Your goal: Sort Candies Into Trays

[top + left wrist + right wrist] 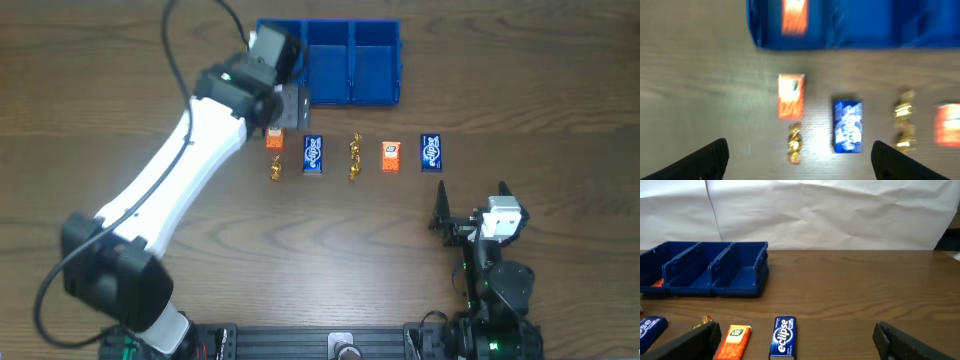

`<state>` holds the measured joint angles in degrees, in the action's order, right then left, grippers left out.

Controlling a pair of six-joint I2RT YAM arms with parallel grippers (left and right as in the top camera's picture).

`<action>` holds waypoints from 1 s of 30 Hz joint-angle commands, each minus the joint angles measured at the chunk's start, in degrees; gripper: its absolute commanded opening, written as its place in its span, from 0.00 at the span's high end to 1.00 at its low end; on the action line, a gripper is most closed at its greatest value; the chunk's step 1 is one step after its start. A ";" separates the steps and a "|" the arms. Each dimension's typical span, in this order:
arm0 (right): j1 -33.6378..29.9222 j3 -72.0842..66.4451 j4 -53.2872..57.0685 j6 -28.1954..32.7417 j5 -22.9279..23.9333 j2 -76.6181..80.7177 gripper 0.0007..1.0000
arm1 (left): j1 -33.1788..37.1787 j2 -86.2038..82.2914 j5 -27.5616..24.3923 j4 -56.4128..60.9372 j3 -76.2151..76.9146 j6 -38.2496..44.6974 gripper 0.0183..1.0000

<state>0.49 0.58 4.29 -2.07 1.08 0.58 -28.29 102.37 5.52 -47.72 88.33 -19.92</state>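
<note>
Left end effector [800, 147] hangs released over the desk [700, 100] — one orange candy [794, 17] lies in the blue tray [850, 30]; seven candies [312, 153] lie outside, unsorted.

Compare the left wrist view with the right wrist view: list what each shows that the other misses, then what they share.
Left wrist only: an orange candy box on the table and the gold-wrapped candy next to it.
Right wrist only: a blue candy pack at the row's other end, and the white backdrop behind the table.
Both: the blue tray with an orange box inside, a second blue pack, a middle gold candy and a third orange box.
</note>
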 commanded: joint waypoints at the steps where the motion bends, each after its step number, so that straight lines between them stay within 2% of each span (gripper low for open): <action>1: -0.24 -0.13 0.33 0.85 0.31 -0.42 0.00 | 0.61 1.68 0.26 6.64 -7.58 -1.55 0.10; 19: -0.24 -0.13 0.33 0.85 0.31 -0.42 0.00 | 3.52 15.04 -2.43 14.32 -9.05 -2.38 0.15; 23: -0.24 -0.13 0.33 0.85 0.28 -0.42 0.00 | 3.58 15.43 -2.56 15.06 -9.05 -2.36 0.20; 30: -0.24 -0.13 0.31 0.85 0.31 -0.42 0.00 | 3.63 16.87 -2.58 16.39 -9.05 -1.29 0.24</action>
<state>0.49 0.58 4.29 -2.07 1.08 0.58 -24.95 117.05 3.09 -32.12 79.20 -22.06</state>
